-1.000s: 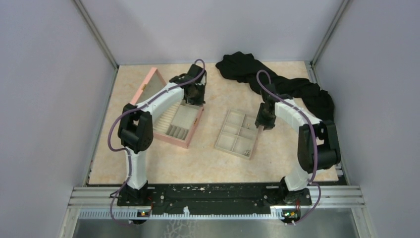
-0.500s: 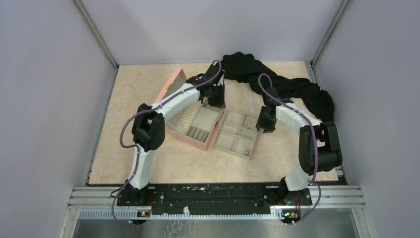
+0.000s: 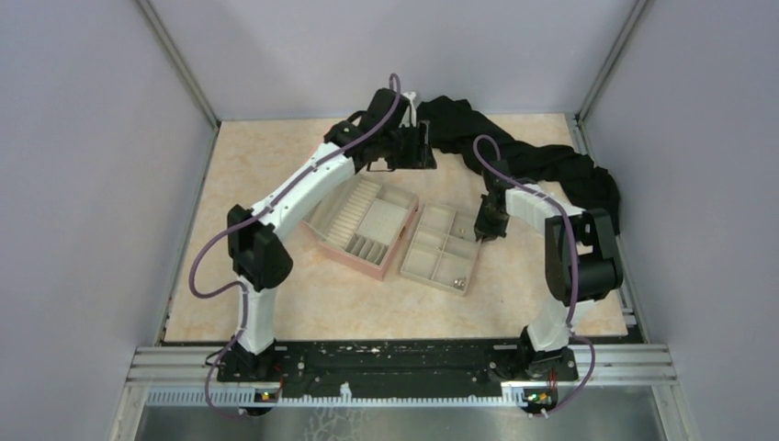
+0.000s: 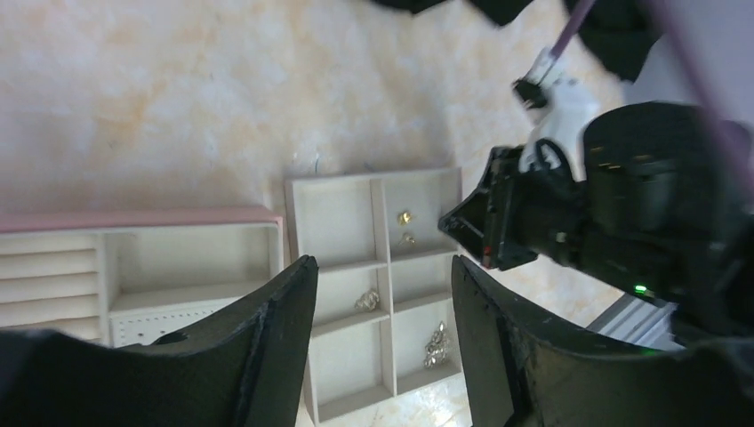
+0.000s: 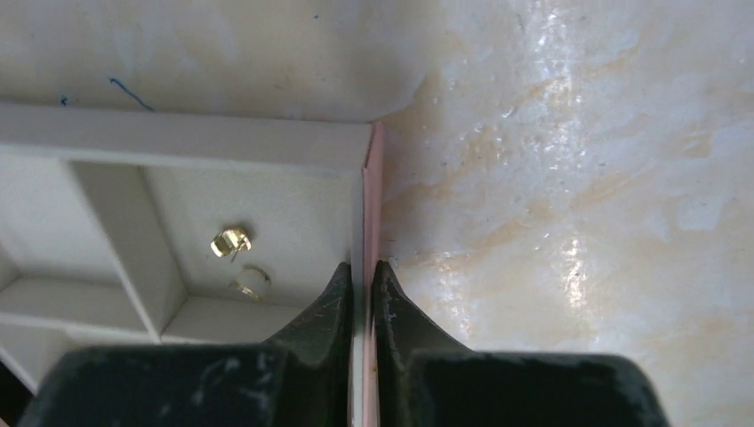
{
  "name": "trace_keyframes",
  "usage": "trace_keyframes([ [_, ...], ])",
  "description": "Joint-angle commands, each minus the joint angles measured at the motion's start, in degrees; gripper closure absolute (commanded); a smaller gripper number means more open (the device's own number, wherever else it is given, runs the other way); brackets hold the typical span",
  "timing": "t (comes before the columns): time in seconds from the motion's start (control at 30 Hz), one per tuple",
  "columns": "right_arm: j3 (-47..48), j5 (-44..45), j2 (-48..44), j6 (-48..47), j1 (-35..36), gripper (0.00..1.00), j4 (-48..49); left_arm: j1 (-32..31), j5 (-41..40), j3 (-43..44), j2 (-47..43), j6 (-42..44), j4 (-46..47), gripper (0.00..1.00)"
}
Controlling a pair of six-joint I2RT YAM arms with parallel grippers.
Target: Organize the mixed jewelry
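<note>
Top external: left gripper, jaws wide, has lifted off pink box; right gripper pinches tray wall.

This is a robotics lab test cell, not a lived-in room. Plain grey walls close in three sides, joined by bare aluminium posts. Two white-and-black robot arms, left and right, are bolted to a black rail at the near edge of a marble-patterned tabletop, and a purple cable loops loose. The only household things are a pink box, a tray with bits of jewelry, and a black cloth.
</note>
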Motion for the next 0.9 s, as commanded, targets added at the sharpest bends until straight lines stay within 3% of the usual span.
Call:
trace_keyframes([
  [0.0,4.3,1.5,0.1,-1.9,-0.5,1.0,1.1,0.2,-6.3,9.1,-6.0,4.0,-6.0,0.35],
  [0.07,5.5,2.4,-0.1,-2.5,-0.5,1.0,-0.3,1.4,-10.8,11.1,-8.4,5.3,-7.4,0.34],
  [0.13,6.8,2.8,-0.2,-3.3,-0.5,1.0,-2.1,5.1,-9.8,9.6,-11.6,4.8,-7.7,0.33],
  [0.4,8.1,1.9,-2.0,-4.4,-0.5,1.0,-7.4,30.5,-3.5,-12.8,-26.7,2.4,-4.2,0.29],
  [0.57,7.2,0.4,-2.8,-4.9,-0.1,1.0,-9.7,48.0,13.8,-27.5,-31.5,-4.8,3.6,0.24],
  [0.87,6.4,-0.8,-3.1,-4.5,3.9,1.0,-9.8,50.8,15.5,-39.5,-28.7,-6.5,9.0,0.24],
])
